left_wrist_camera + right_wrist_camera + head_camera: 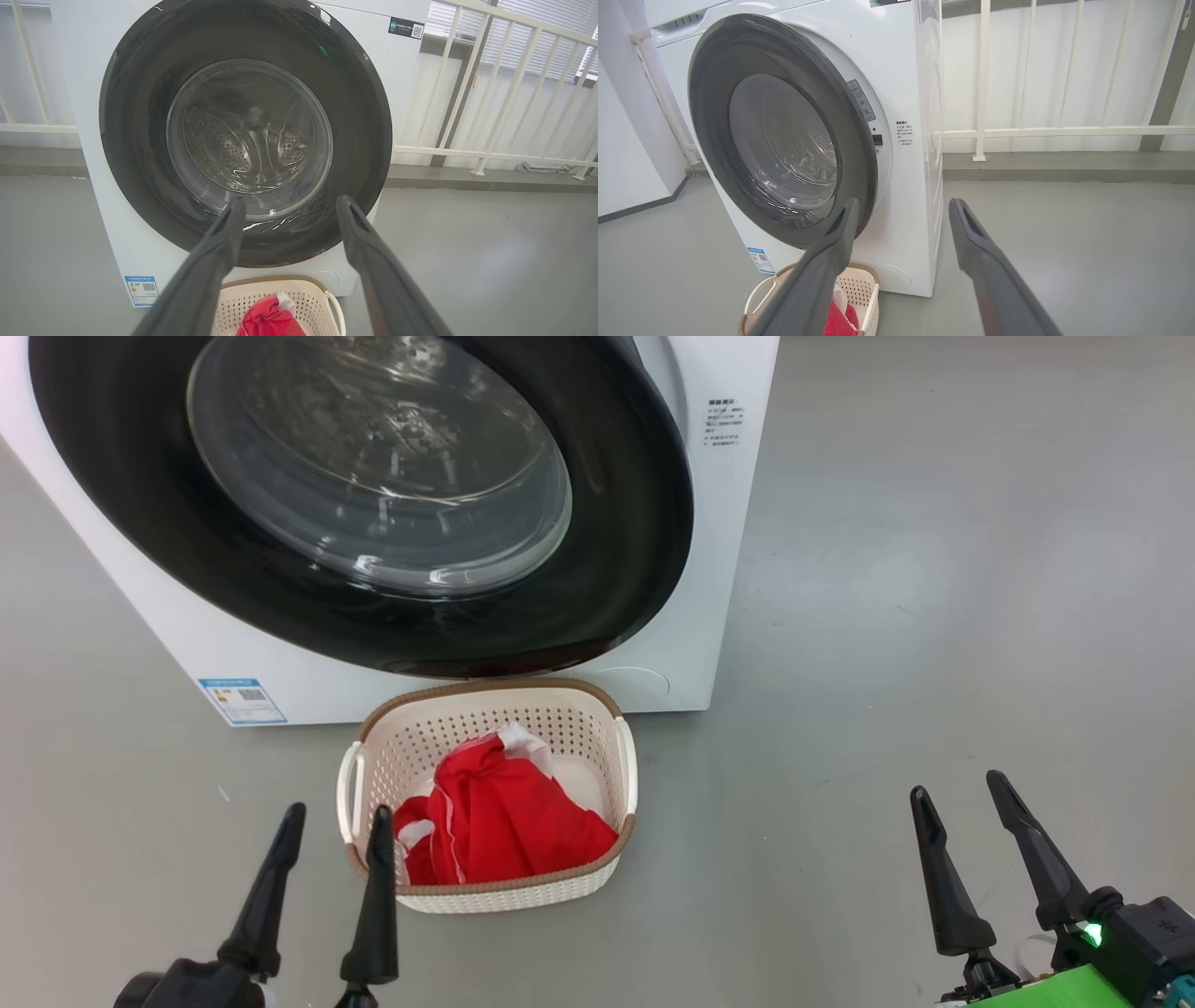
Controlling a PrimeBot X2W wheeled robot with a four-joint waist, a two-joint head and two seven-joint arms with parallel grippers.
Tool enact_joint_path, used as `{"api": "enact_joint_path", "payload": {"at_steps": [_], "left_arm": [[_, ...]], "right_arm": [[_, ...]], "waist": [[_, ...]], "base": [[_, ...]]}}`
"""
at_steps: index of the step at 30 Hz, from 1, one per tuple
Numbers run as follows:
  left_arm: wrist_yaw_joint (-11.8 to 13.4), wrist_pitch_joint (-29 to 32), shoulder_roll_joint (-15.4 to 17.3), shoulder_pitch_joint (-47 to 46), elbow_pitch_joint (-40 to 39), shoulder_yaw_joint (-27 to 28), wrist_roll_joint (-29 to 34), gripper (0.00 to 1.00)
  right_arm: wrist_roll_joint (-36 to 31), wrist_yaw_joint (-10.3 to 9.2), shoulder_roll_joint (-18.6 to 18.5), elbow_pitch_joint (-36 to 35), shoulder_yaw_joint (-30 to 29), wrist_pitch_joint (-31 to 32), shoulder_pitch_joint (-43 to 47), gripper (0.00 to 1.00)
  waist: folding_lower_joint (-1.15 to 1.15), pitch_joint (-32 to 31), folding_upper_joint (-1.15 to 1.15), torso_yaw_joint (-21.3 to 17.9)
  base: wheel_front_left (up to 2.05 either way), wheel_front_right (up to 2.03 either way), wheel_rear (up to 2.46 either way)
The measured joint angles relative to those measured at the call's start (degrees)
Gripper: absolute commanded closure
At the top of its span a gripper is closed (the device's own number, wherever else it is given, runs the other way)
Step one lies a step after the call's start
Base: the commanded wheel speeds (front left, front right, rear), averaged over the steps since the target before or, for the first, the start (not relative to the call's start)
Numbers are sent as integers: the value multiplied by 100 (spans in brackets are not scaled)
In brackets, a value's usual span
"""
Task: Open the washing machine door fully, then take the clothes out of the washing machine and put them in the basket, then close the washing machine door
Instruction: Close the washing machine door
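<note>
Left gripper point(339, 809) fingers are parted and empty; red clothes point(504, 812) are laid in the basket point(504, 901). Washing machine door point(635, 523) seems slightly ajar, so its rim should be pressed squarely until latched. Right gripper point(957, 784) is parted, empty.

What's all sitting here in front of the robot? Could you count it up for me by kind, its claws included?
washing machine: 1
basket: 1
red clothes, bundled in the basket: 1
grippers, the left gripper and the right gripper, both open: 2
Total: 5
</note>
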Motion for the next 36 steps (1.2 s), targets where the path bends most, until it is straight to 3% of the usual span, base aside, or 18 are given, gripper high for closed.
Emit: {"api": "enact_joint_path", "payload": {"at_steps": [10, 11, 12, 13, 14, 36], "left_arm": [[-45, 0, -44, 5, 31, 36, 78, 0], [-49, 0, -54, 5, 32, 33, 99, 0], [-49, 0, -63, 5, 32, 30, 122, 0], [-51, 0, -65, 4, 31, 26, 153, 0], [-51, 0, -65, 4, 30, 25, 177, 0], [-153, 0, -370, -274, -105, -12, 348, 0]], "right_arm": [[-11, 0, -1, -27, -16, 13, -1, 0], [-13, 0, 0, -27, -11, 19, -1, 9], [-18, 0, 0, -27, -11, 23, -1, 42], [-19, 0, -1, -27, -9, 37, -2, 64], [-19, 0, 0, -27, -5, 44, -5, 100], [-378, 0, -22, 213, 343, 389, -1383, 100]], "waist": [[0, 68, 0, 20], [0, 72, 0, 34], [-1, 77, 0, 49], [0, 84, 0, 66], [0, 95, 0, 83], [0, 808, 0, 595]], "base": [[0, 0, 0], [0, 0, 0], [0, 0, 0], [0, 0, 0], [0, 0, 0], [0, 0, 0]]}}
